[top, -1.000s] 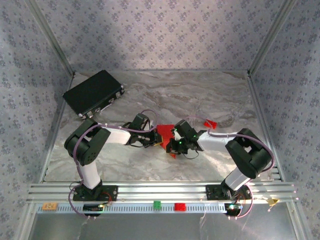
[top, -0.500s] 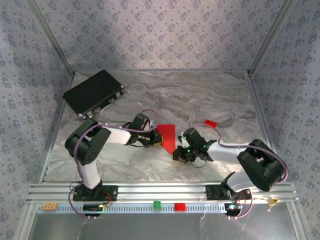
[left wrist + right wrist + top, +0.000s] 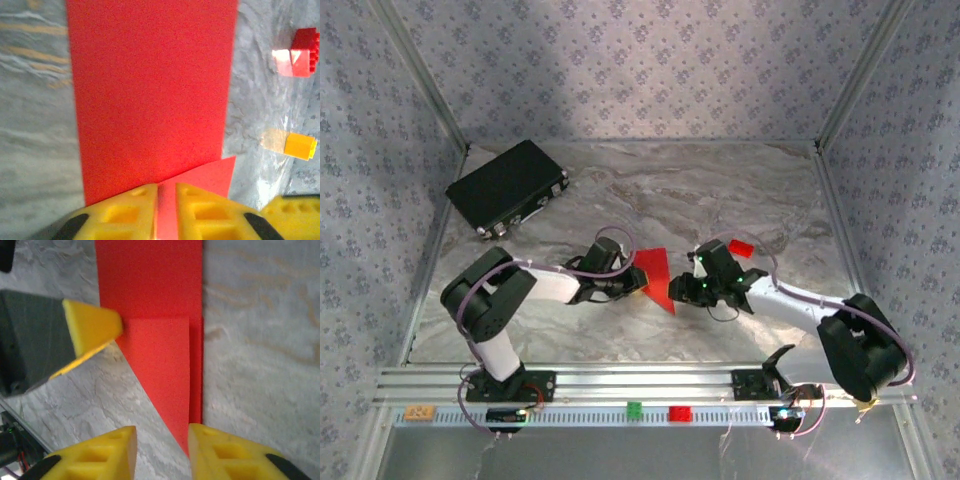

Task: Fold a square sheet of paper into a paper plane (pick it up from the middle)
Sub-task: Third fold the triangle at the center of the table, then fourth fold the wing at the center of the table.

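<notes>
The square sheet of paper (image 3: 655, 272) is bright red and lies folded into a long strip with a slanted pointed end on the marble table. My left gripper (image 3: 636, 286) sits at its left edge; in the left wrist view the paper (image 3: 150, 90) runs away from my left gripper (image 3: 167, 200), whose jaws stand a narrow slit apart with a red flap showing in the gap. My right gripper (image 3: 683, 291) is at the paper's right side. In the right wrist view my right gripper (image 3: 162, 450) is open, the paper's tip (image 3: 182, 432) in the gap beside its right finger.
A small red block (image 3: 741, 247) lies just behind the right arm, and a yellow block (image 3: 300, 146) lies beside it. A flat black box (image 3: 507, 186) sits at the back left. Green (image 3: 634, 408) and red (image 3: 679, 413) blocks rest on the front rail.
The right gripper has come off the paper, swung to its right side and opened. The left gripper's jaws have parted slightly. The paper now lies flatter.
</notes>
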{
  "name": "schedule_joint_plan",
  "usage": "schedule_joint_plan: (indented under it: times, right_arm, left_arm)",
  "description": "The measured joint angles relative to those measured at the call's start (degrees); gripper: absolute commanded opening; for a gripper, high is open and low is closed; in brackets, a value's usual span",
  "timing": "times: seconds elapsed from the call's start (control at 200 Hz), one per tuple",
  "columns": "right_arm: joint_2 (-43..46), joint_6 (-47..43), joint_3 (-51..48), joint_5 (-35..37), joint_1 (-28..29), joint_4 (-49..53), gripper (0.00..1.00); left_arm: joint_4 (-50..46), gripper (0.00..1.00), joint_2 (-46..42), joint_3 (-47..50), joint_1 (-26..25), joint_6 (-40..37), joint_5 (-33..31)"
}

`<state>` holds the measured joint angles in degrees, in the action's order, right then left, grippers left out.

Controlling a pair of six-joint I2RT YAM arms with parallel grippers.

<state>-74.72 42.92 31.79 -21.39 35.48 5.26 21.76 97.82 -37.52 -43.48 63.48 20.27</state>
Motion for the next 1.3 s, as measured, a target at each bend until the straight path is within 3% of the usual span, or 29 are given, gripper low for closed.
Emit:
schedule_joint_plan:
  times: [0.12, 0.26, 0.505, 0.775, 1.299]
  right_arm:
    - [-2.51, -0.09, 1.86, 1.05, -0.42, -0.28, 0.45]
    - [-5.31, 0.13, 2.47, 0.15, -2.01, -1.53, 0.41]
    - [-10.16, 0.15, 4.79, -2.49, -2.73, -3.69, 0.27]
    - [-11.65, -0.52, 5.64, -4.13, -3.21, -4.7, 0.12]
    - [-10.03, -0.94, 4.28, -6.56, -5.95, -7.8, 0.08]
  left_arm:
    - [-4.22, 0.43, -4.63, 0.17, -0.33, -1.88, -1.64]
    - [-8.0, 0.5, -7.67, -0.09, 1.01, -4.35, -1.97]
    - [-9.27, 0.51, -7.67, -0.02, 6.1, -6.01, 1.66]
    - [-9.01, 0.51, -6.62, -0.02, 7.61, -6.47, 6.12]
    - [-7.67, 0.6, -2.1, -3.69, 9.75, -6.4, 11.69]
